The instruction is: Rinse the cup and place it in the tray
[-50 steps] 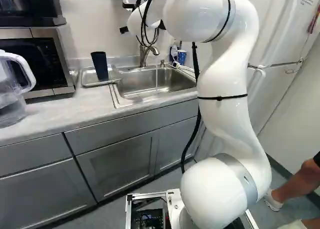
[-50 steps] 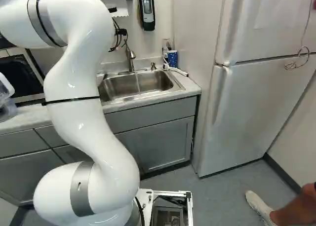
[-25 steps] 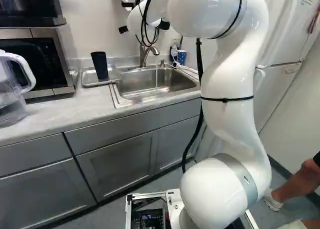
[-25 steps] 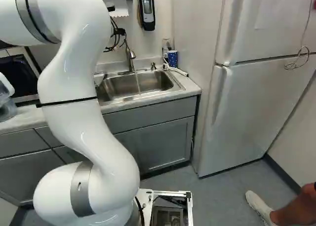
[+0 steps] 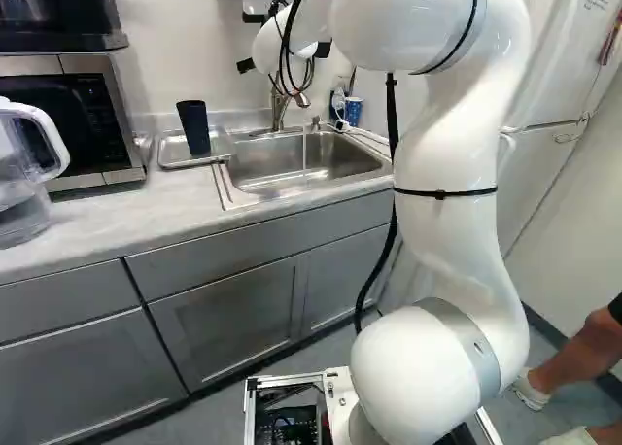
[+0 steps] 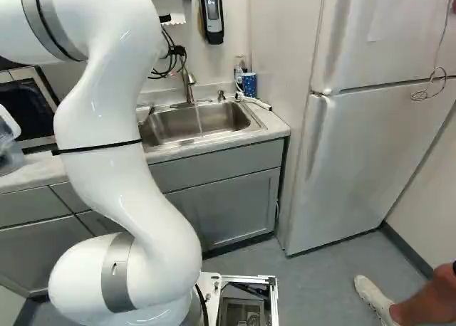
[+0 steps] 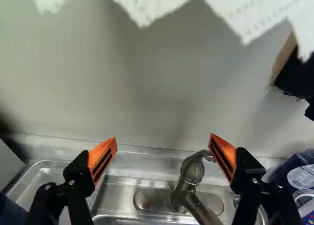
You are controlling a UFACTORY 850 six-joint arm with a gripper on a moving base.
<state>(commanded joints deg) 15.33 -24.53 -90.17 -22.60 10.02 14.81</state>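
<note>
My gripper (image 5: 283, 58) is up by the wall, close to the faucet (image 5: 279, 110) behind the sink (image 5: 225, 185). In the wrist view the gripper (image 7: 163, 142) has its orange-padded fingers wide apart and holds nothing; the faucet's top (image 7: 192, 172) lies between and beneath them, closer to one finger. The dark blue cup (image 5: 193, 127) stands in the metal tray (image 5: 169, 155) left of the sink in the left base view. Part of the tray (image 7: 30, 178) also shows beside one finger. A thin stream of water (image 5: 304, 154) falls into the sink.
A blue patterned cup (image 6: 249, 84) and bottles stand behind the sink's corner, near the fridge (image 6: 349, 162). A microwave (image 5: 73, 124) and a clear pitcher (image 5: 24, 192) stand on the counter. Paper towel (image 7: 221, 4) hangs ahead of the gripper.
My arm has swung a little to the right in the left base view, and lately the wrist has shifted slightly right beside the faucet. The base, cup and tray have stayed put.
</note>
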